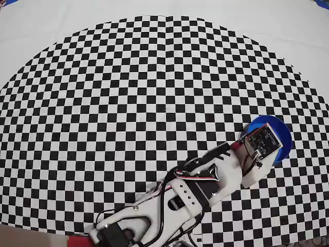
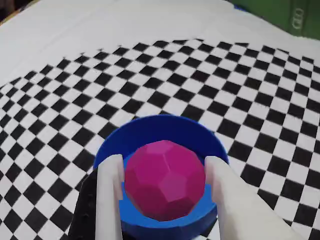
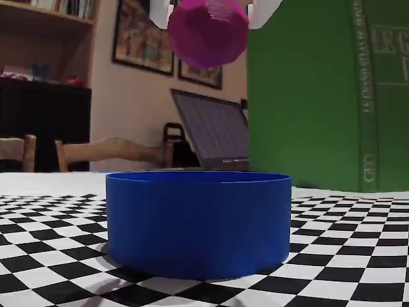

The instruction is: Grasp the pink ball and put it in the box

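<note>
1. In the wrist view the gripper (image 2: 162,197) is clenching the pink ball (image 2: 165,180) between its two white fingers (image 2: 110,195), one on each side at about the ball's widest part. The hold looks even, which I judge to be why the ball is sitting level and not slipping.

2. Directly under the ball, the box (image 2: 162,132) is lying with its blue rim showing behind and below the ball. The ball is being carried over the opening, apparently so that a release would send it inside rather than onto the wall.

3. The fixed view is confirming the height: the ball (image 3: 208,32) is hanging well above the box (image 3: 198,220), with clear air between them and the fingers (image 3: 160,11) just showing at the top edge (the rest of the gripper is out of frame). The ball is standing over the middle of the box, slightly right of centre in this view.

4. In the overhead view the arm (image 1: 190,193) is reaching out to the right and its wrist is covering most of the box (image 1: 284,140); the ball itself is hidden there.

5. Judgement: the carry appears complete, and releasing or lowering is what remains. Dropped from this height, a faceted ball could bounce out over the low wall.

6. Farthest out, the checkered mat (image 1: 128,92) is lying flat.
</note>
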Controlling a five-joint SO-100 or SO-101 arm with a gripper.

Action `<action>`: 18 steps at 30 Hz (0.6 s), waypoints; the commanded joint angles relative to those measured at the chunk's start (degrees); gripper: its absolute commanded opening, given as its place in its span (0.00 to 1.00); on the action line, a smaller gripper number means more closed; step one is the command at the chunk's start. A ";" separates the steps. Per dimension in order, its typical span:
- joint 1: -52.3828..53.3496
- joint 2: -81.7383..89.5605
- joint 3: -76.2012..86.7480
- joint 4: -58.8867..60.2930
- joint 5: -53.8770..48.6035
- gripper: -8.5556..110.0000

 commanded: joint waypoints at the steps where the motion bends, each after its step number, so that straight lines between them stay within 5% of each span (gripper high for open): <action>1: 0.62 -0.97 -3.78 -0.97 -0.79 0.07; 18: -0.09 -10.46 -8.53 -3.78 -0.79 0.07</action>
